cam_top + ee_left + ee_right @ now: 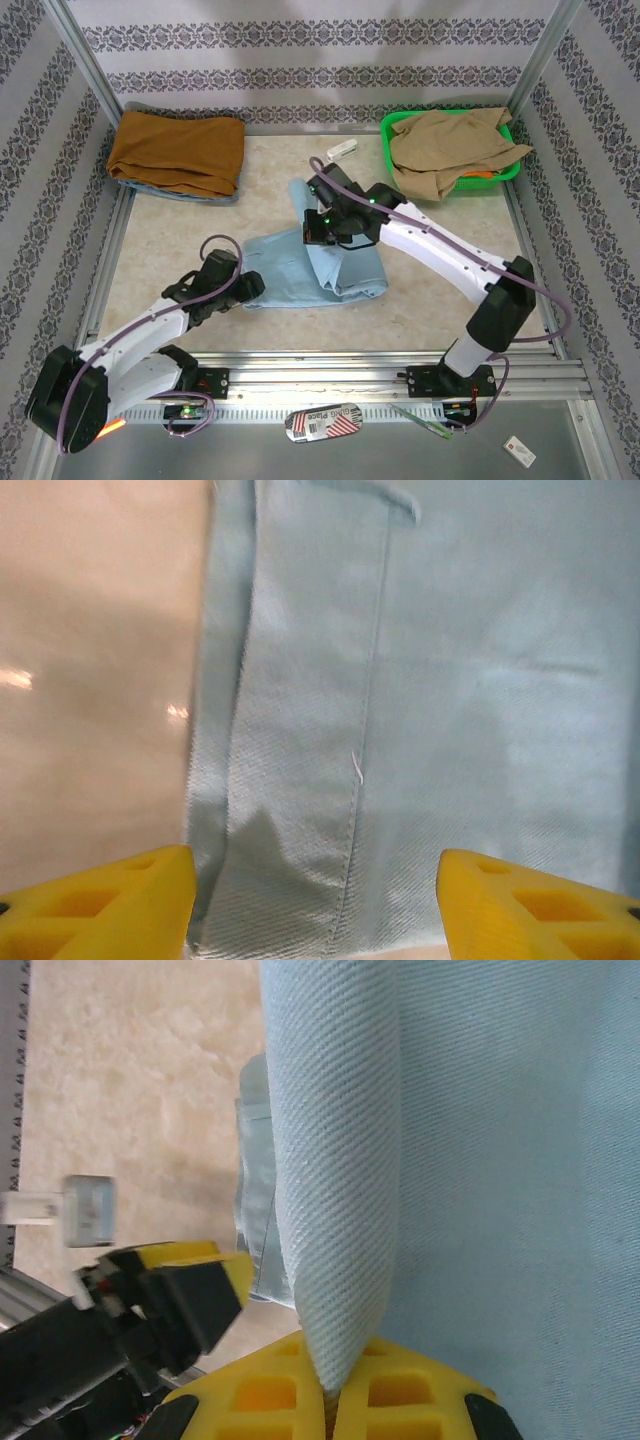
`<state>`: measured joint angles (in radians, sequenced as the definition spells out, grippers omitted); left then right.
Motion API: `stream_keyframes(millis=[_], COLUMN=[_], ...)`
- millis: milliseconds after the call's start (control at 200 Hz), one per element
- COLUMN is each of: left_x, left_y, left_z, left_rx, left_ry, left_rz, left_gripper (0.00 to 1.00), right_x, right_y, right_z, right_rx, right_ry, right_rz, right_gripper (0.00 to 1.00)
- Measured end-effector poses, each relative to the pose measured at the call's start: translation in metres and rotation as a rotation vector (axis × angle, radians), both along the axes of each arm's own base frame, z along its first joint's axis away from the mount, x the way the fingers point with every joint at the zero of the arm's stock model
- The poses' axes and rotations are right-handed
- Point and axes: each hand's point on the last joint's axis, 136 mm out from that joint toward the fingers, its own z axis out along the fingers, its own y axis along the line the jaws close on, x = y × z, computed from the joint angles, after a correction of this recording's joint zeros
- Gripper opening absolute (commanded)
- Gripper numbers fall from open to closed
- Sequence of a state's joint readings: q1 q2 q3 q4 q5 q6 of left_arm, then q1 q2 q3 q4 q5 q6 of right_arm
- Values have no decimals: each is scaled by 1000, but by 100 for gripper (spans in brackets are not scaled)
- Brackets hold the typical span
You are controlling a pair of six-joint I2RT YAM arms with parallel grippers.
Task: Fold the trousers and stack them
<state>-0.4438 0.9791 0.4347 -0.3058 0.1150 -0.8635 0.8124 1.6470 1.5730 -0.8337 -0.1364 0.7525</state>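
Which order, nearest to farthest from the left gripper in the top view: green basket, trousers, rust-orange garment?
From the left gripper:
1. trousers: right at its fingertips, in the centre.
2. rust-orange garment: far left corner.
3. green basket: far right corner, with a tan garment in it.

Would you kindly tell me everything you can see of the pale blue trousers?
The trousers are pale sky-blue, of thin twill-like cloth with stitched seams. They lie partly folded and rumpled in the middle of the table. The right gripper has its jaws shut on a raised fold of them, and the left gripper is open over a seamed edge on their left side.
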Motion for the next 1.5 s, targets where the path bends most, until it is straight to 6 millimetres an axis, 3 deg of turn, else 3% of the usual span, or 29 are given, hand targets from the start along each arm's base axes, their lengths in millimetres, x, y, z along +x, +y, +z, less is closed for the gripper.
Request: stream_keyframes(millis=[130,215,305,455,719,994,1274,1499], left_x=[1,-2,-9,-28,-26,-26,-25,-25], left_y=[17,26,32,37,35,34,33,33], left_z=[0,-7,-19,-46,-47,-49,-51,-51], left_rx=[15,39,55,72,56,48,26,23], left_ry=[9,35,70,138,127,137,118,118], left_rz=[51,72,88,89,87,88,101,102], left_gripper=[50,37,18,0,0,0,0,0], right_x=[-1,-2,-7,-14,-22,-26,-24,-23], right_y=[13,28,43,58,87,110,131,143], right_z=[-9,-11,-20,-45,-83,-79,-106,-107], right_rx=[-26,-40,-57,-89,-107,-44,-15,29], right_ry=[2,-11,-10,23,88,104,177,208], right_rz=[-7,5,26,40,51,32,9,-9], right_gripper=[0,0,0,0,0,0,0,0])
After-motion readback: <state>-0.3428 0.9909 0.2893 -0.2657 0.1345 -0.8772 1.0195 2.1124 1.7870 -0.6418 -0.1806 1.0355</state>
